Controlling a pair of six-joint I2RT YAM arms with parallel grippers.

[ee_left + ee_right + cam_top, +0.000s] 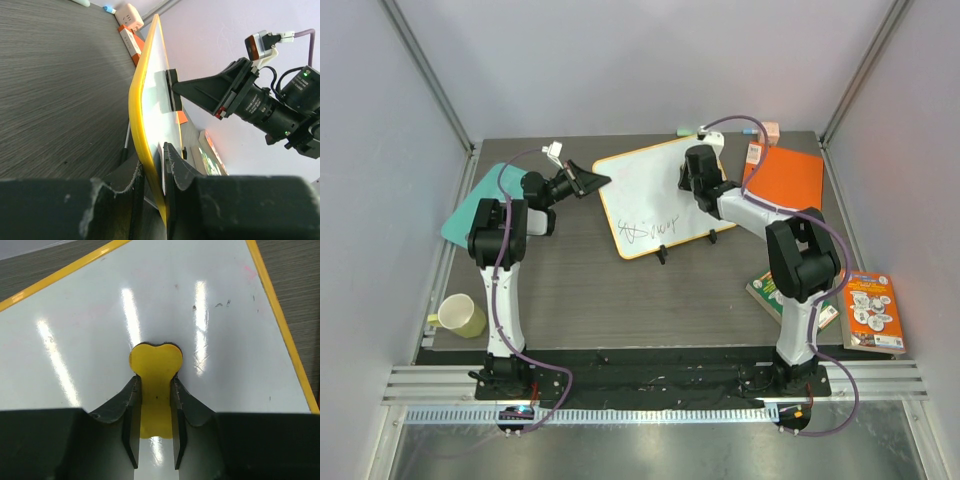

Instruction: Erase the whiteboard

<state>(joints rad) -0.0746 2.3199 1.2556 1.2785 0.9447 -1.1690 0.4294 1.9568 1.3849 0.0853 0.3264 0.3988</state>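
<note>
Mug (460, 316) at 8 o'clock of the table (570, 290), teal sheet (478, 205) at 10. Left gripper (590, 182) has its jaws pinched narrow on the board's (665, 190) yellow rim at the board's 9 o'clock edge; left wrist view shows the fingers (172, 160) either side of the rim. Board sits mid-table toward 12, skewed, with black scribbles (645, 230) at its 6 o'clock end and the rest white. Right gripper (698, 172) is over the board's 1 o'clock area, jaws clamped on a yellow eraser (156, 360) that sits against the board face. Orange folder (788, 178) at 2, touching the board's right edge. Books (868, 310) at 4.
</note>
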